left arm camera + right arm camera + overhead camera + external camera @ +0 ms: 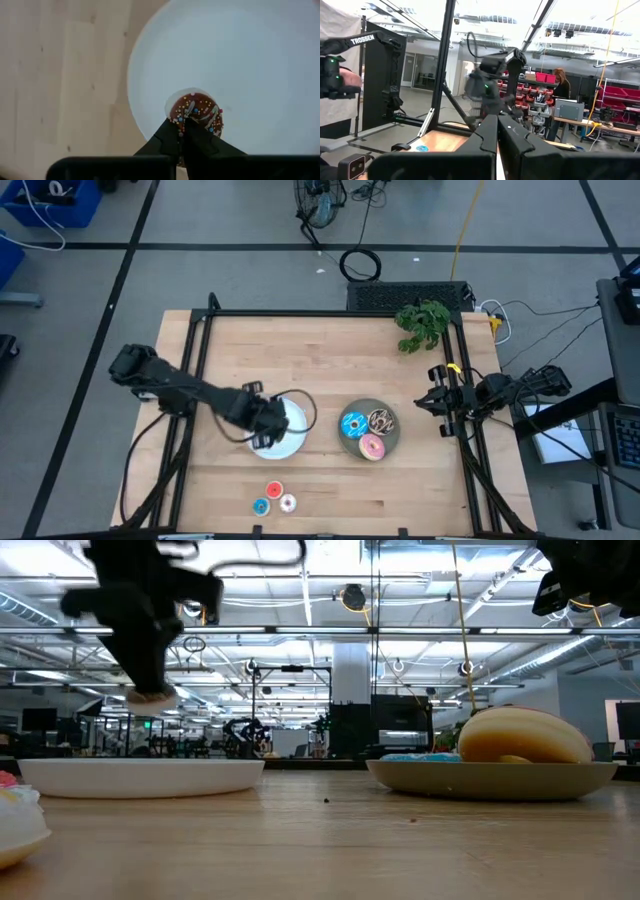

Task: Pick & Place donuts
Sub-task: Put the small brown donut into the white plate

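My left gripper (262, 438) hangs above the far left part of the white plate (292, 420), shut on a tiny brown sprinkled donut (200, 107). In the low view that donut (152, 695) is well above the plate (140, 775). A grey plate (392, 435) right of centre carries a blue donut (352, 423), a dark brown sprinkled donut (381, 420) and a pink donut (372, 447). Tiny red (274, 491), blue (261, 506) and white (288, 502) donuts lie on the table near its front edge. My right gripper (428, 404) waits shut at the table's right edge. My left gripper pinches the tiny brown donut between its two fingers (172, 135) at the ring's side nearest them (186, 116). The fingers come from above, pointing steeply down. The donut hangs at the fingertips, lifted clear of the white plate.
A green plant sprig (422, 322) lies at the table's far right corner. Black frame rails (200, 360) run along the table's left, far and right edges. Bare wood (320, 370) stretches between the plates and the far edge.
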